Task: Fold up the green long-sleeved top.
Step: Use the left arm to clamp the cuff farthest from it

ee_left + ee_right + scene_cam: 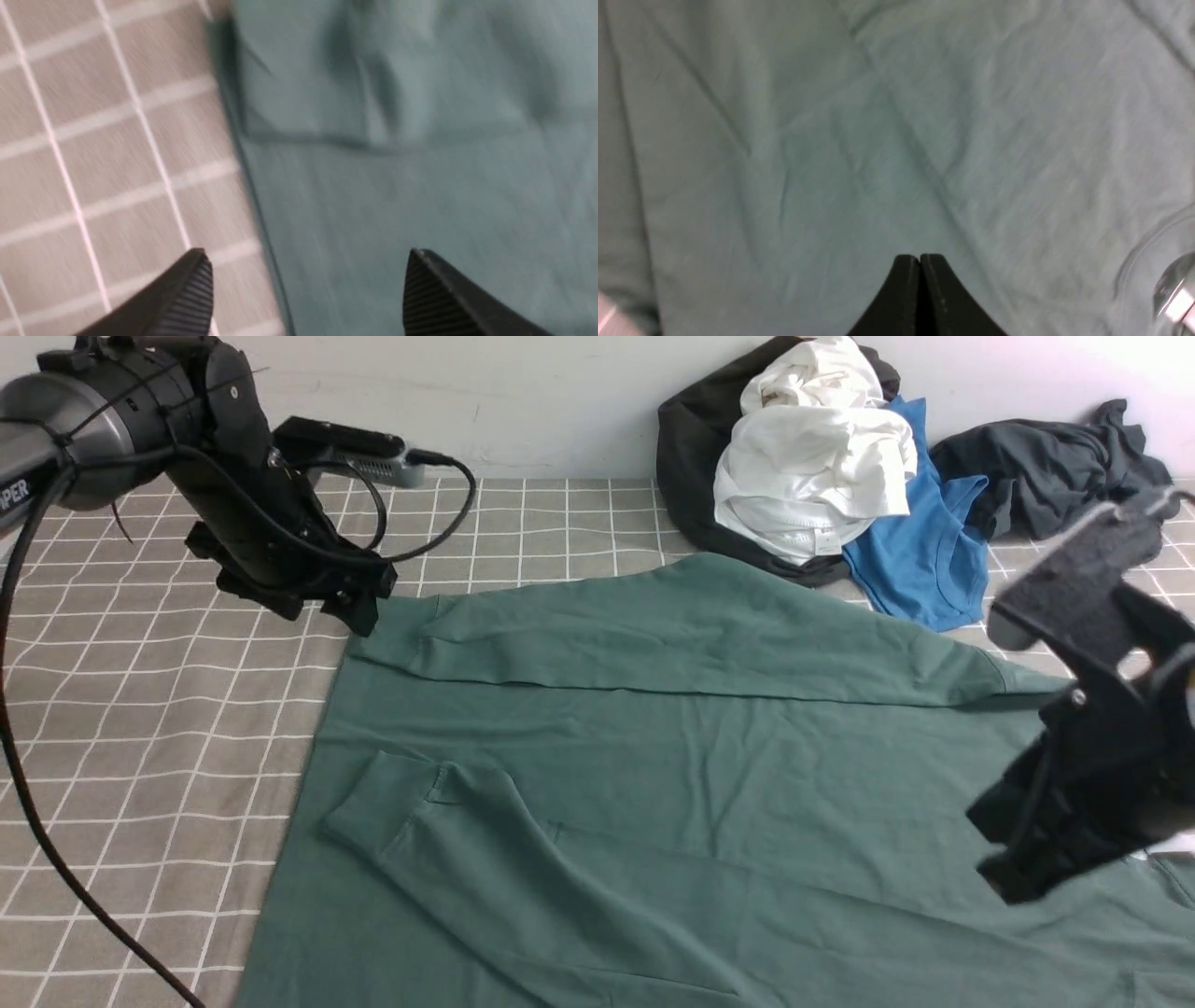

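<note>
While green top [840, 765] covers gridded cloth [168, 737], pale wall [560, 401] rises behind.

the green long-sleeved top [840, 784] was of a dark green colour, a little greyish, and its cloth was plain where it was seen. the tablecloth [140, 709] was brownish grey, and it had a pattern of white lines which made a grid. the tank top [920, 541] was bright blue. the crumpled garment [1046, 467] beside it was dark grey. the bundled cloth [812, 467] was white, and the cloth under it [695, 439] was black.
</note>
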